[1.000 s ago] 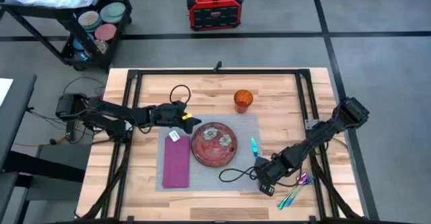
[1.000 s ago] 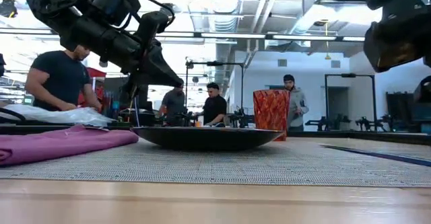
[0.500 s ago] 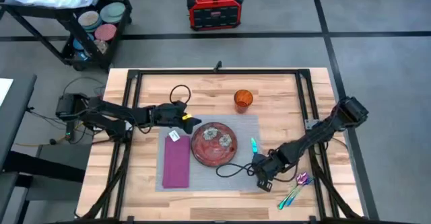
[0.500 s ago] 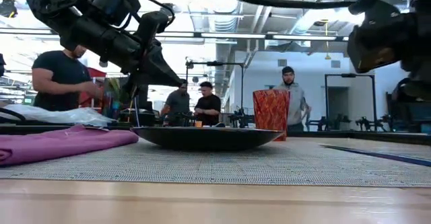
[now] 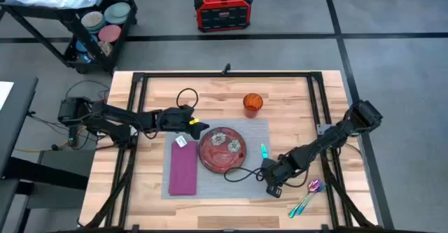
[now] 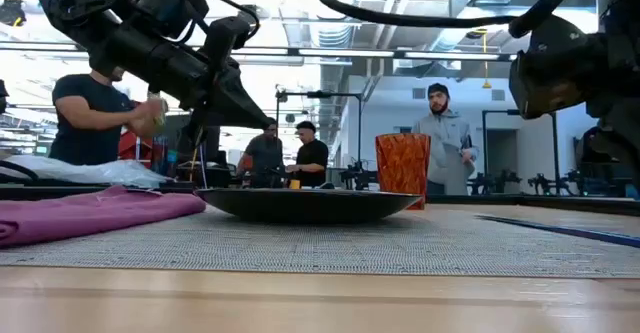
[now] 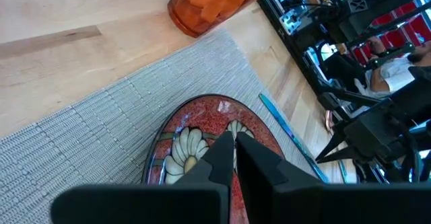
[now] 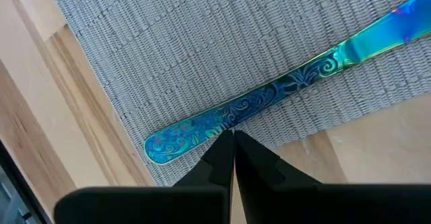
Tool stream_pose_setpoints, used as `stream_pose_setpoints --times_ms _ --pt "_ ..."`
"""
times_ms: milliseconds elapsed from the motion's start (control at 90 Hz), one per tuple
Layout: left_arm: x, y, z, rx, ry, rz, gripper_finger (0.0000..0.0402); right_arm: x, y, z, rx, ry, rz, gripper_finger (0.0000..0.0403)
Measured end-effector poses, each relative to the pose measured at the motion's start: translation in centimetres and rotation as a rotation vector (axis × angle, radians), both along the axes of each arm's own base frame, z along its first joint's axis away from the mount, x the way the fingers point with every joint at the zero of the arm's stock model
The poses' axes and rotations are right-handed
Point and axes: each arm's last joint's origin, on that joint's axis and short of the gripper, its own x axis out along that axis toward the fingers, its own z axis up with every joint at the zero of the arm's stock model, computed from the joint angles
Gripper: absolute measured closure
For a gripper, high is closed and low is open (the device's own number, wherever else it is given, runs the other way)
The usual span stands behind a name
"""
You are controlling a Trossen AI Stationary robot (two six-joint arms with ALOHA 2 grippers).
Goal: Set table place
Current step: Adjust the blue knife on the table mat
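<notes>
On the wooden table [image 5: 294,93] lies the grey placemat [image 5: 245,131]. A red flowered plate [image 5: 222,149] rests on its middle, and a purple napkin [image 5: 183,168] on its left part. A blue knife [image 8: 269,93] lies flat along the mat's right edge. My right gripper [image 5: 269,175] is shut near the mat's near right corner; in its wrist view the fingertips [image 8: 232,140] line up with the knife's handle, while the low view shows the arm [image 6: 560,63] above the table. My left gripper [image 5: 201,129] hangs shut above the plate's far left rim [image 7: 195,126].
An orange cup [image 5: 252,103] stands just beyond the mat's far edge. More coloured cutlery [image 5: 306,196] lies on the bare wood at the near right. A black cable loop [image 5: 241,175] trails over the mat from my right arm. People stand in the room beyond the table [image 6: 440,143].
My right gripper has moved toward the table's left and slightly toward the far edge, a small shift by the mat's near right corner. It has stayed shut. The knife, plate and napkin have not moved.
</notes>
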Motion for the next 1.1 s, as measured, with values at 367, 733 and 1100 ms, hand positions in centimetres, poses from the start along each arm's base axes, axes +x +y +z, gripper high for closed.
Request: stream_pose_setpoints --times_ms 367,733,1100 --pt "0.0 0.0 0.0 0.0 0.0 0.0 0.0401 0.1 -0.1 0.0 0.007 -0.007 -0.012 0.0403" --pt "0.0 0.0 0.0 0.002 0.0 -0.001 0.0401 0.1 -0.2 -0.3 -0.004 0.016 -0.011 0.0403" --pt "0.0 0.0 0.0 0.003 0.002 -0.002 0.0401 1.0 0.2 -1.3 0.064 0.008 0.015 0.0403"
